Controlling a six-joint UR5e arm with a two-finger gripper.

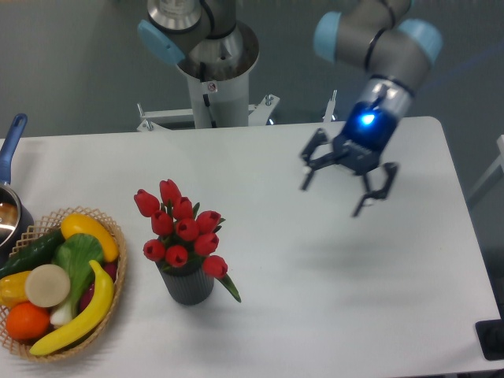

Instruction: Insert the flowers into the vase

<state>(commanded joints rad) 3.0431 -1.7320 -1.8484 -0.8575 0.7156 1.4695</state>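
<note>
The flowers (179, 228), a bunch of red tulip buds with green stems and a leaf hanging at the lower right, stand upright in the vase (187, 285), a short dark ribbed cylinder left of the table's middle. My gripper (339, 187) hangs above the right half of the table, far to the right of the flowers. Its fingers are spread open and hold nothing. A blue light glows on its wrist.
A woven basket (110, 272) of fruit and vegetables sits at the left edge, close beside the vase. A pot with a blue handle (11, 142) pokes in at the far left. The arm's base column (213, 87) stands behind the table.
</note>
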